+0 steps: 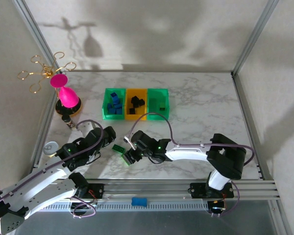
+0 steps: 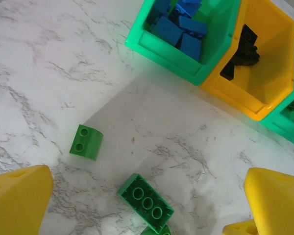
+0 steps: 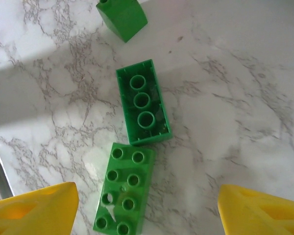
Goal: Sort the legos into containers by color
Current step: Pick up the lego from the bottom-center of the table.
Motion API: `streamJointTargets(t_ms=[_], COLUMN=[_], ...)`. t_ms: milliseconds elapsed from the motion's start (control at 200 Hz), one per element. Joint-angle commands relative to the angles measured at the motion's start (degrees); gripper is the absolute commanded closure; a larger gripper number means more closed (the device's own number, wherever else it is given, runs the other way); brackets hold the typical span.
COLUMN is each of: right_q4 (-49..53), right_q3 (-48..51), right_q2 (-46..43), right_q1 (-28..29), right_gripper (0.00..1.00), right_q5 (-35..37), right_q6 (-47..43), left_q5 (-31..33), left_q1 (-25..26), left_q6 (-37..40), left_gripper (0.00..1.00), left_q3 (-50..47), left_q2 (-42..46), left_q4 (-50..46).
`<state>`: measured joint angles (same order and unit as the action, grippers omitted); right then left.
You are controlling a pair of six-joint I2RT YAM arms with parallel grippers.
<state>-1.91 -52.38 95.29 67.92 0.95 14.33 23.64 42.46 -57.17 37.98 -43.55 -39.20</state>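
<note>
Three joined containers stand at mid-table: a green bin (image 1: 112, 104) with blue legos (image 2: 179, 29), an orange bin (image 1: 135, 104) with black legos (image 2: 242, 49), and a green bin (image 1: 158, 103) with green ones. Three green legos lie loose on the marble. An upside-down brick (image 3: 143, 103) touches a studded brick (image 3: 123, 188), and a small two-stud brick (image 2: 86, 142) lies apart. My right gripper (image 3: 147, 210) hangs open over the studded brick, which sits between its yellow fingers (image 3: 34, 210). My left gripper (image 2: 147, 200) is open above the upside-down brick (image 2: 146, 201). Neither holds anything.
A pink goblet (image 1: 64, 95) and a gold wire stand (image 1: 44, 71) sit at the back left, with a small dark bottle (image 1: 67, 120) beside them. A round grey disc (image 1: 50, 147) lies by the left arm. A blue piece (image 1: 138, 201) rests on the front rail.
</note>
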Motion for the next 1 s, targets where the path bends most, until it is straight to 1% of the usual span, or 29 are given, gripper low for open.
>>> streamJointTargets(t_ms=[0,235,471,566,666,726,991], right_q4=[-1.98,-1.14,0.97,1.90,2.50,2.59,3.71], right_q3=[-4.45,-9.86,-14.33,-15.69,-16.67,-16.83,-17.76], right_q2=[3.81,10.57,15.90,17.43,18.67,19.10,20.46], right_q1=[0.67,0.76,0.69,0.67,0.50,0.20,-0.97], right_gripper=[0.22,0.17,0.18,0.19,0.21,0.24,0.42], right_q5=[-1.00,-0.91,-0.38,0.51,1.36,1.69,1.43], right_q6=[-1.32,-2.09,-3.00,-2.92,-2.82,-2.26,-1.93], left_q5=[2.92,5.23,7.29,7.12,7.06,6.91,6.18], left_q1=[0.17,-0.07,-0.27,-0.36,-0.45,-0.45,-0.54], left_q6=[-2.22,-4.51,-6.80,-6.73,-6.73,-6.69,-6.11], left_gripper=[0.01,0.01,0.00,0.00,0.00,0.00,0.00], left_q3=[-0.49,0.06,0.87,0.54,0.43,0.44,0.69], left_q2=[1.06,1.89,1.84,2.53,3.01,3.09,2.94], left_q4=[-2.87,-5.79,-8.47,-7.76,-7.50,-7.41,-6.76])
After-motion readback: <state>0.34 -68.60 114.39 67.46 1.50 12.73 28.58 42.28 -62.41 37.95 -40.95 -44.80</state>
